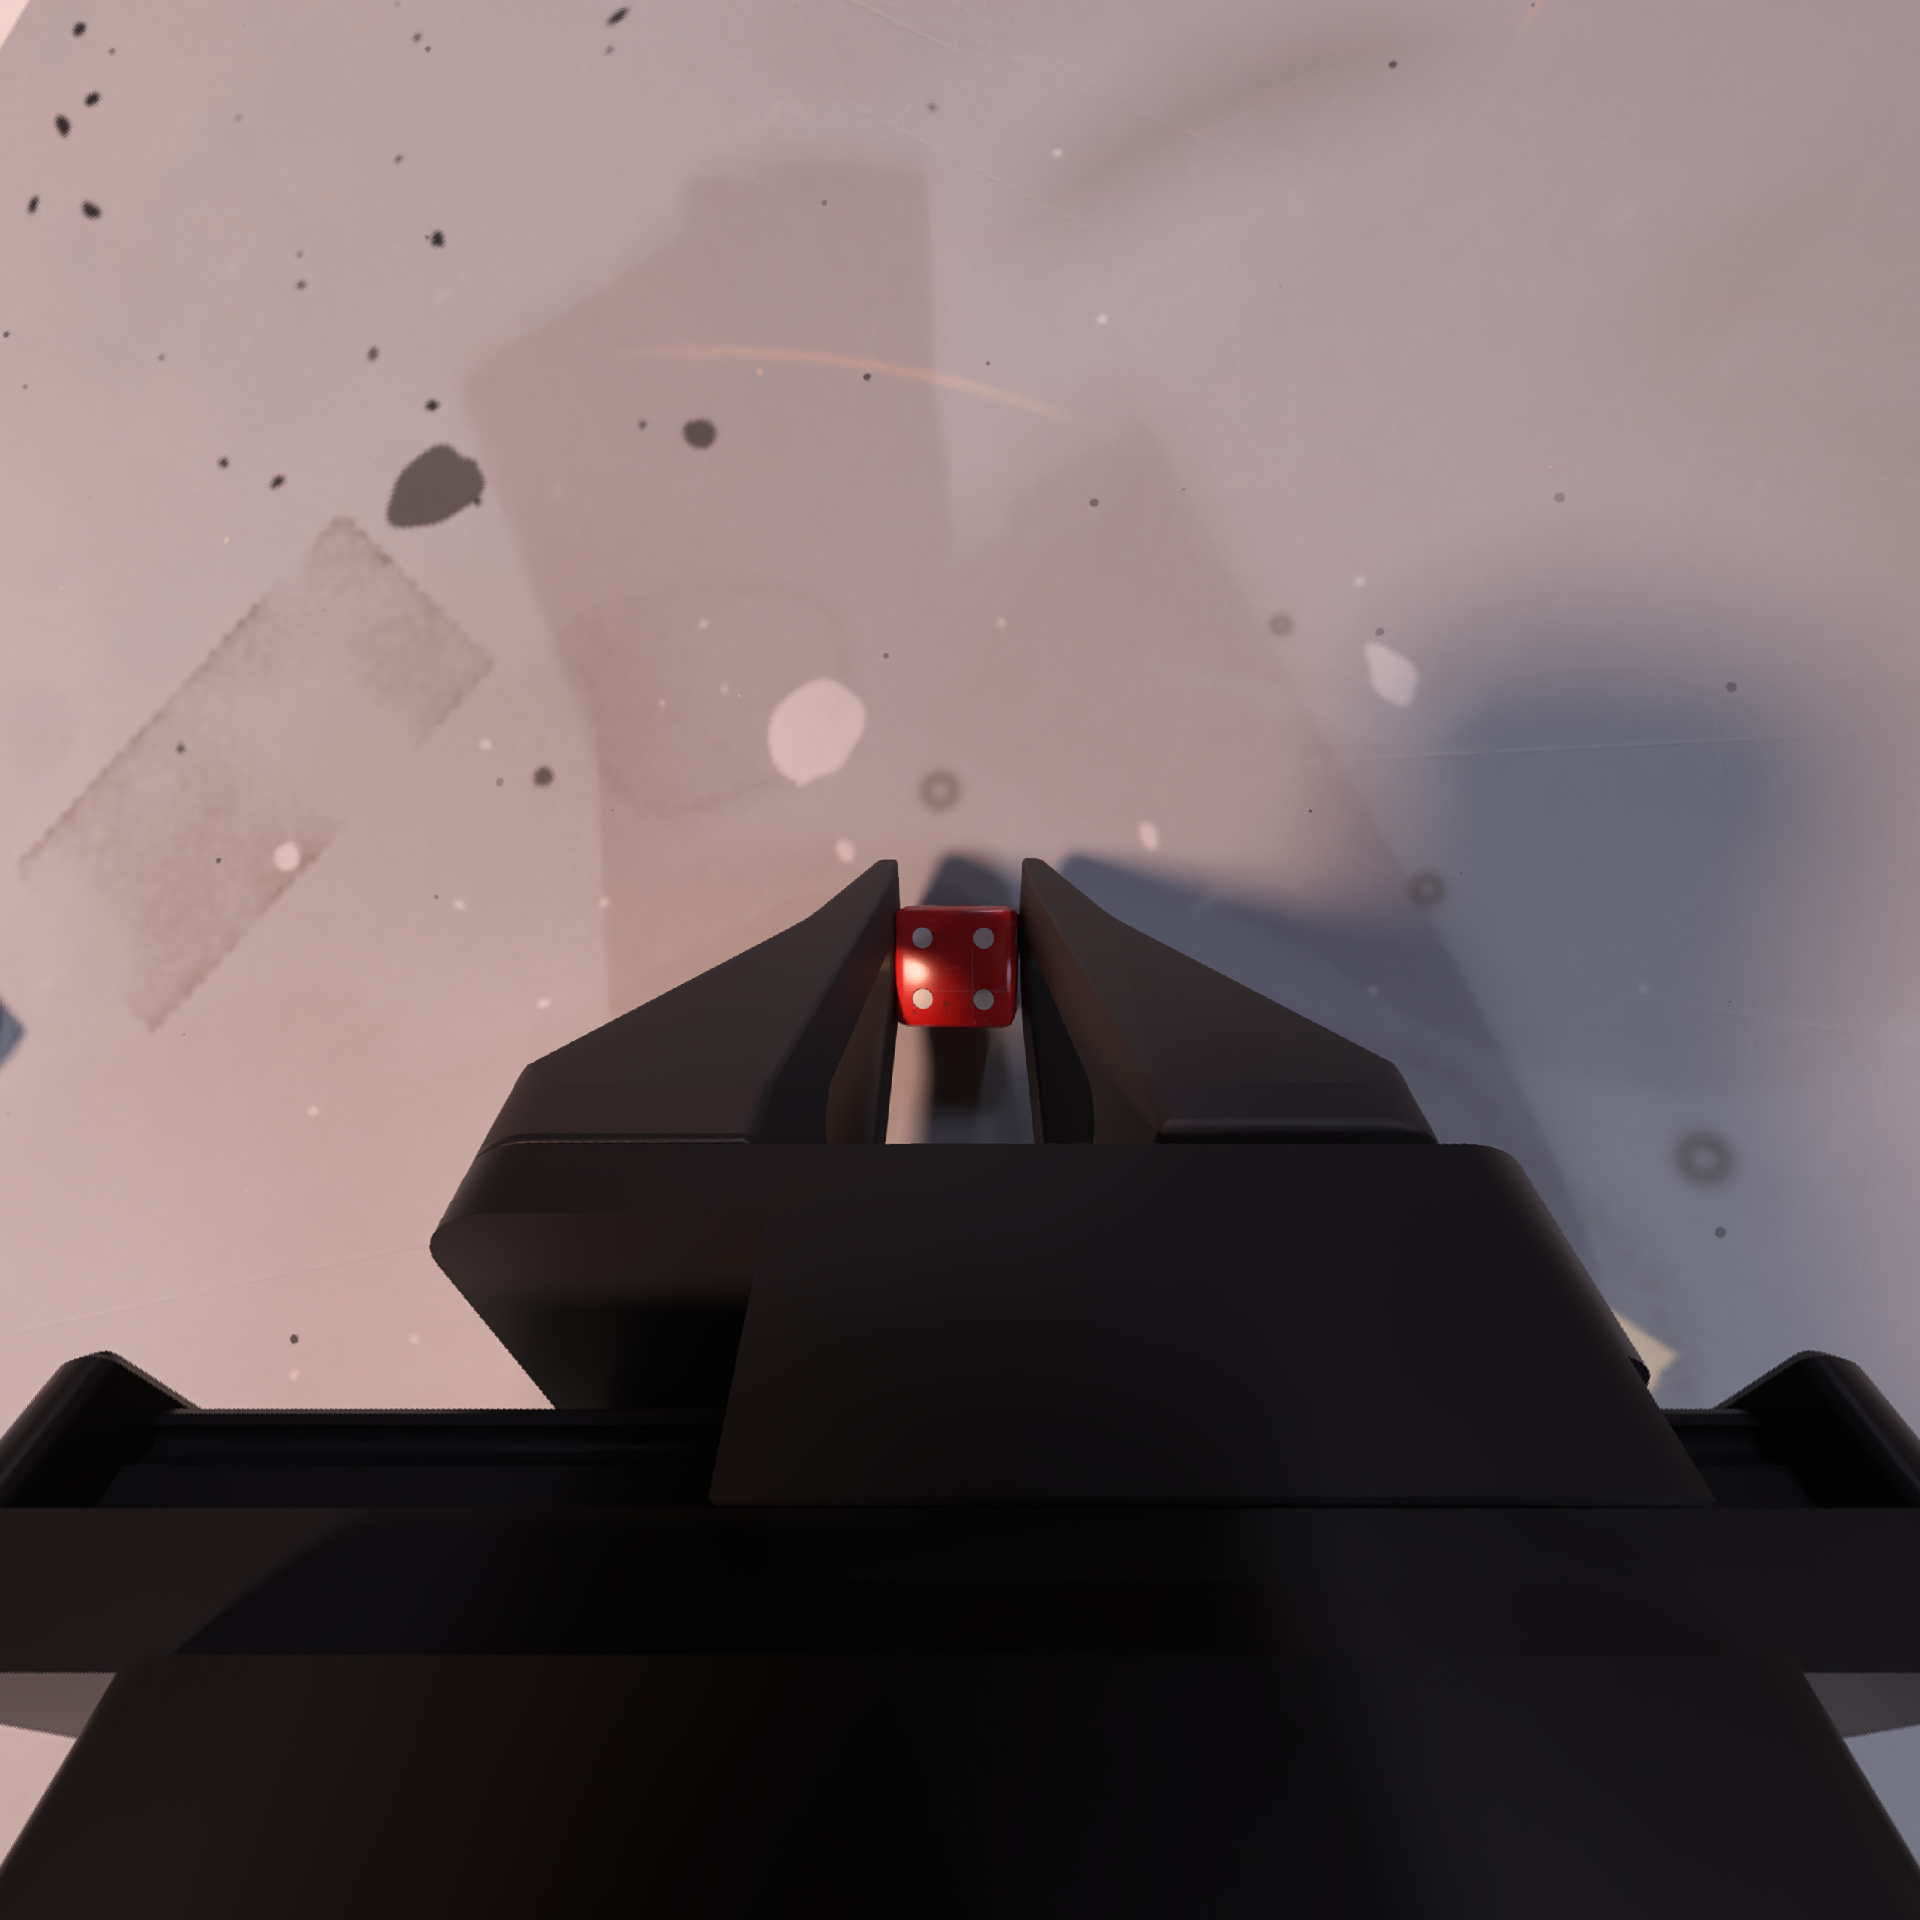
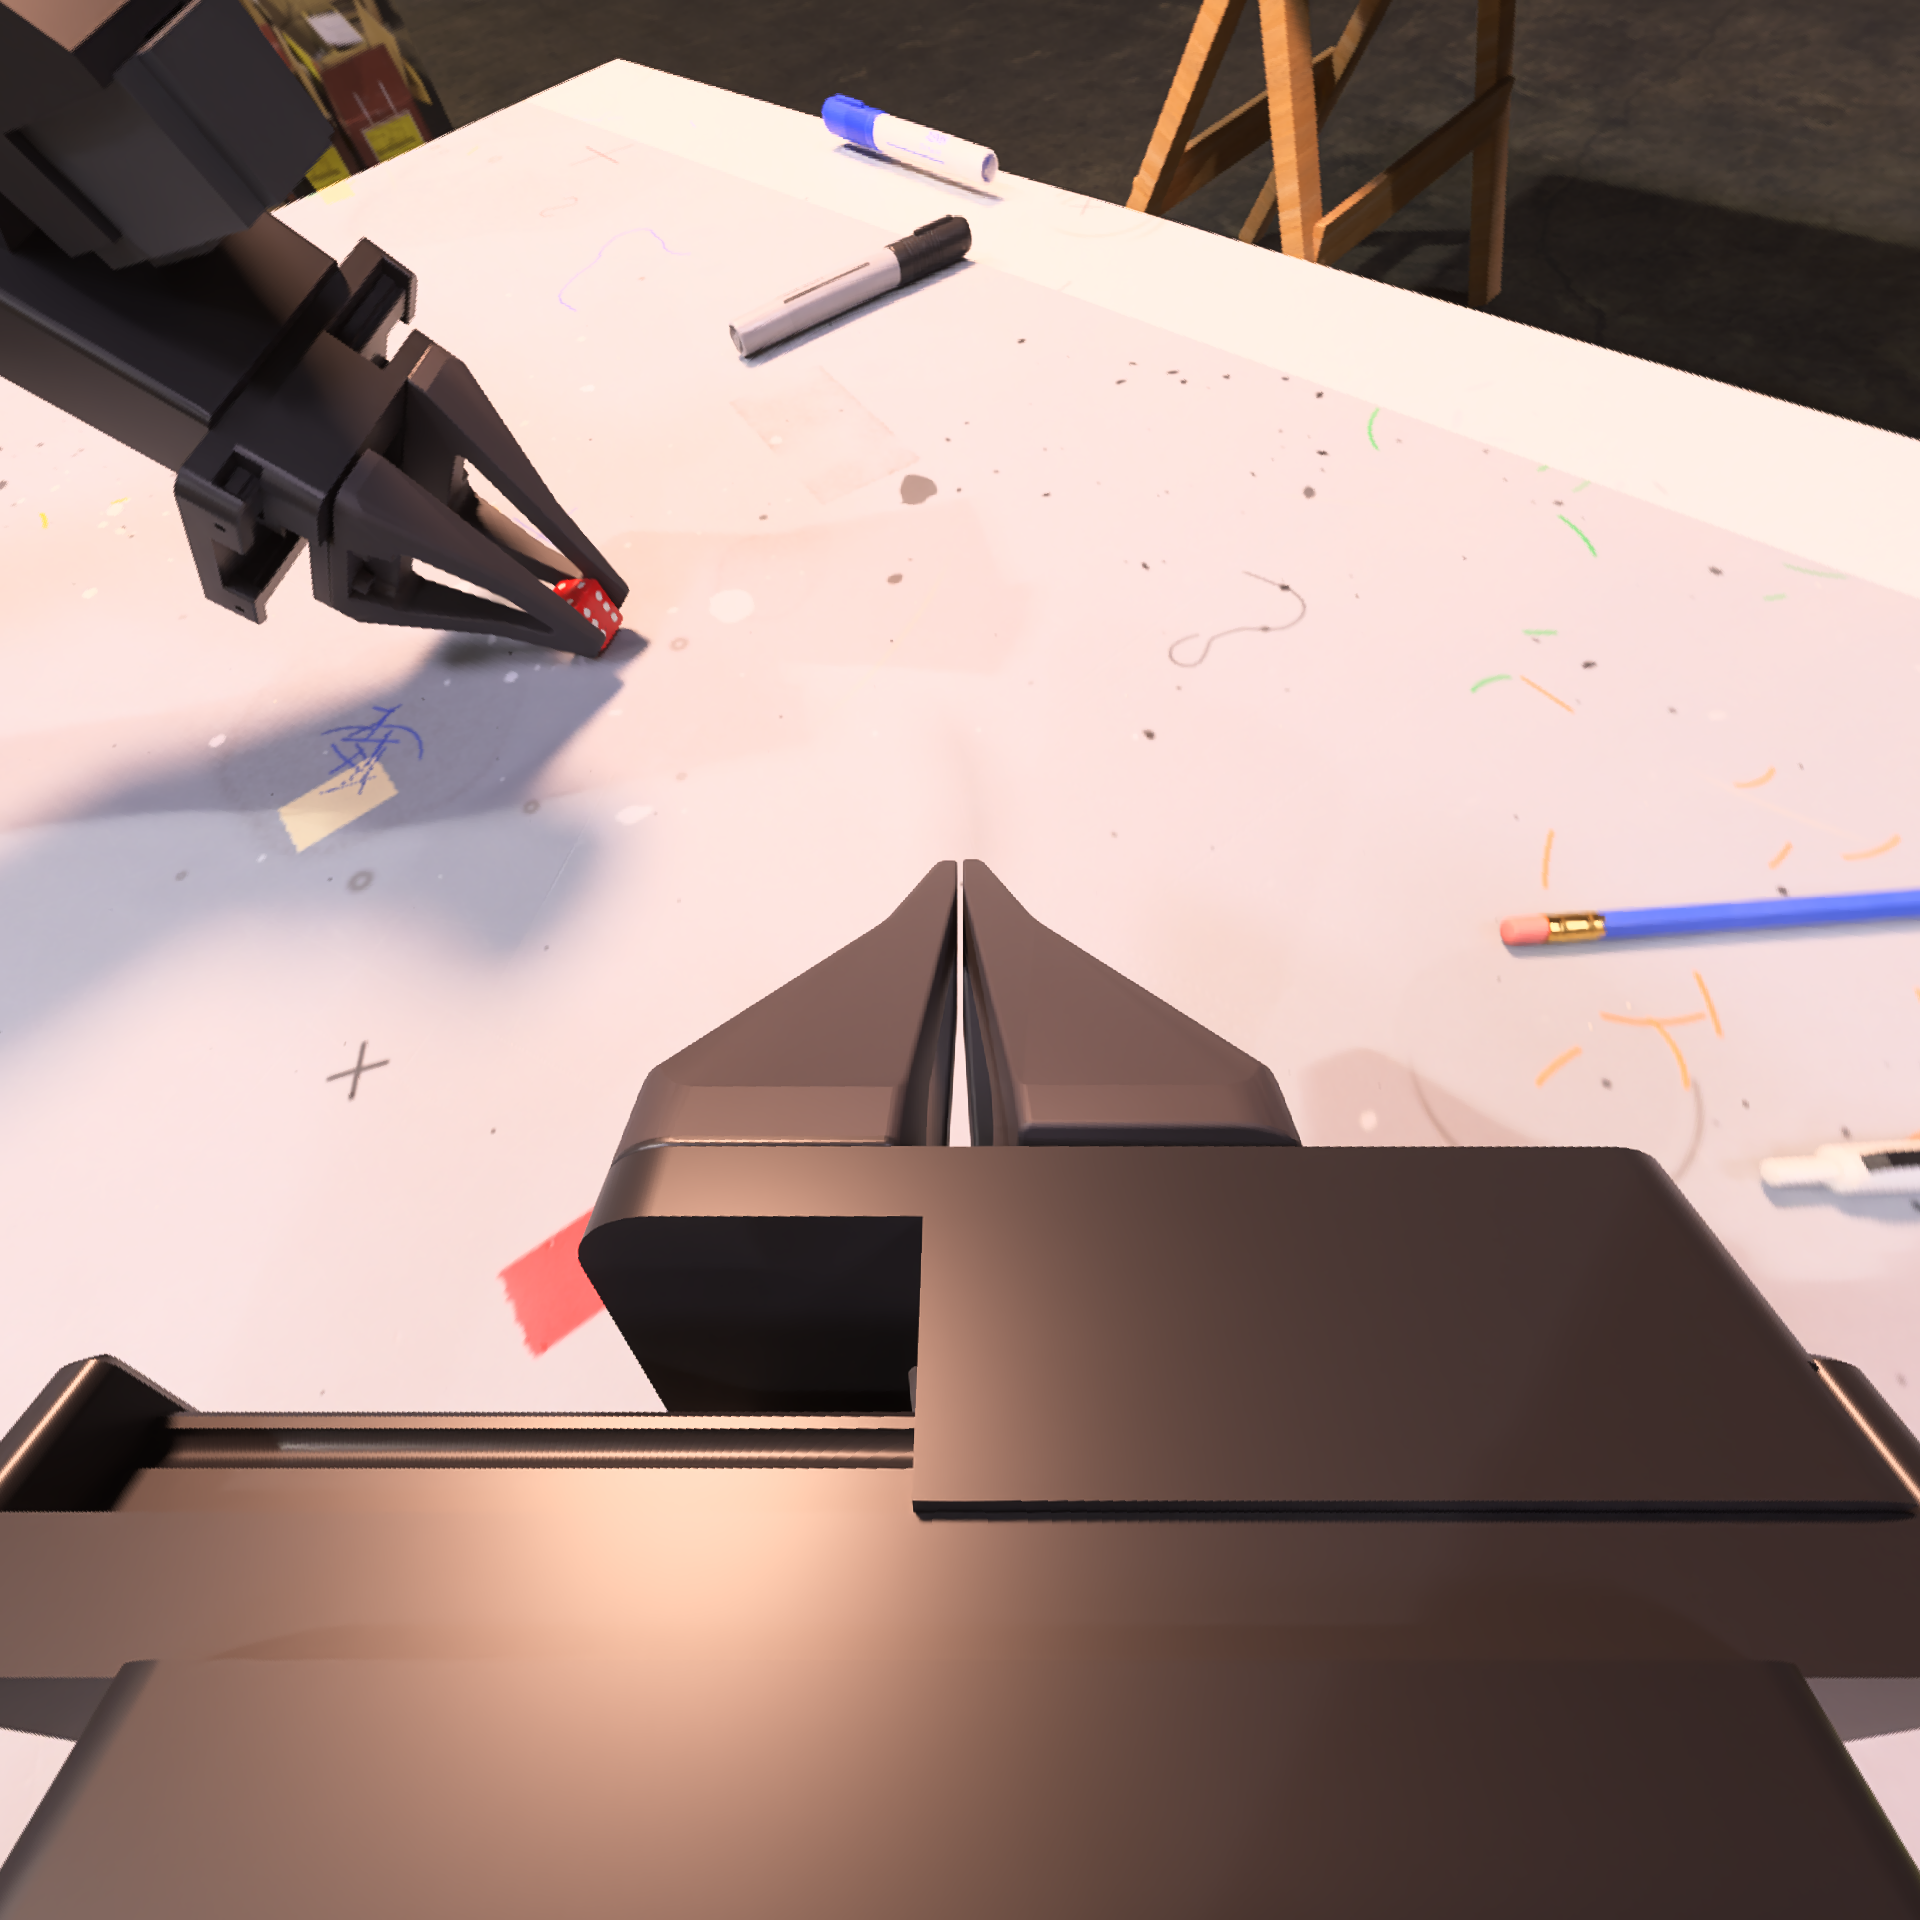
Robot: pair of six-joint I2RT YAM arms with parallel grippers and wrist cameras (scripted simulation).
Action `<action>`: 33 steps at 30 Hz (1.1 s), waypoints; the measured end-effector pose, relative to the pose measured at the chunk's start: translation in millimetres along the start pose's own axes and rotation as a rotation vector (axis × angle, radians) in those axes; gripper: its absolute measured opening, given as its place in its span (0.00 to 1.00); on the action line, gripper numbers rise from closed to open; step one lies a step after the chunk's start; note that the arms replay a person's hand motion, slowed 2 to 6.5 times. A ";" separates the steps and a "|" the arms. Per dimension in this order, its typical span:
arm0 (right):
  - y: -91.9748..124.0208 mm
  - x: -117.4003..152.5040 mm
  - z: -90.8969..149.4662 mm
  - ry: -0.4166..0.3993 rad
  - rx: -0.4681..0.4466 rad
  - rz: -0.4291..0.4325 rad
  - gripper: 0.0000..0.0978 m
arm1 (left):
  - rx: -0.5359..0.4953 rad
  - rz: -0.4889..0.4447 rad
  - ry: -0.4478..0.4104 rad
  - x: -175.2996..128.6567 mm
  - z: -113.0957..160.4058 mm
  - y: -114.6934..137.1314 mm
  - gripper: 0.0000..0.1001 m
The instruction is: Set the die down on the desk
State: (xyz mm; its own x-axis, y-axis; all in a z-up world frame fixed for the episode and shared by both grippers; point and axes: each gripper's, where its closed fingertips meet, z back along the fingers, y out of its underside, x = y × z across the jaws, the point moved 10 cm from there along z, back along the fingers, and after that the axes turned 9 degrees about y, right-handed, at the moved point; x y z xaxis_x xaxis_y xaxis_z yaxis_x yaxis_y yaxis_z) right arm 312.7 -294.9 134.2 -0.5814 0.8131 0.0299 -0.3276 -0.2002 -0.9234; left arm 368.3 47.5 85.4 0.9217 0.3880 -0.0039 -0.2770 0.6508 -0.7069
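Left gripper (image 1: pixel 958 883) clamps the die (image 1: pixel 955 966), seemingly touching the desk (image 2: pixel 1143 727) mid-surface; right gripper (image 2: pixel 959 868) is closed, empty.

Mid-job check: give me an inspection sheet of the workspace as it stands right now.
Surface: white desk, speckled and scribbled, with tape patches.
Job's things: red die clamped at the fingertips, low over the desk; contact with the desk cannot be told.
Clutter: blue-capped marker, black-capped marker, blue pencil, white object at the right edge.
Grippers: left gripper shut on the die; right gripper shut, empty.
Cables: nothing seen.
Surroundings: wooden frame beyond the desk, dark floor.
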 end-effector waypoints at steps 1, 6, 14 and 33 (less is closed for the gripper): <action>2.5 0.0 4.2 0.007 0.000 -0.005 0.01 | 0.000 0.000 0.001 0.3 -0.4 -0.4 0.19; 11.8 2.0 22.3 0.020 -0.017 -0.033 0.01 | 0.000 -0.002 0.003 1.2 -1.9 -1.9 0.19; 22.4 6.0 37.7 0.055 -0.040 -0.030 0.01 | -0.001 -0.003 0.006 1.0 -3.0 -2.8 0.19; 36.6 5.7 34.0 0.001 -0.078 -0.093 0.05 | 0.002 -0.013 -0.002 -1.0 -4.4 -3.0 0.19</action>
State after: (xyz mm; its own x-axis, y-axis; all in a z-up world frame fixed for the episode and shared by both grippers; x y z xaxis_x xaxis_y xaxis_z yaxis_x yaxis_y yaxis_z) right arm 272.1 -316.1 113.6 -0.5505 0.8267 0.1164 -0.3213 -0.0811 -0.9435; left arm 369.5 42.3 84.4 0.9244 0.3813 0.0067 -0.2657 0.6567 -0.7058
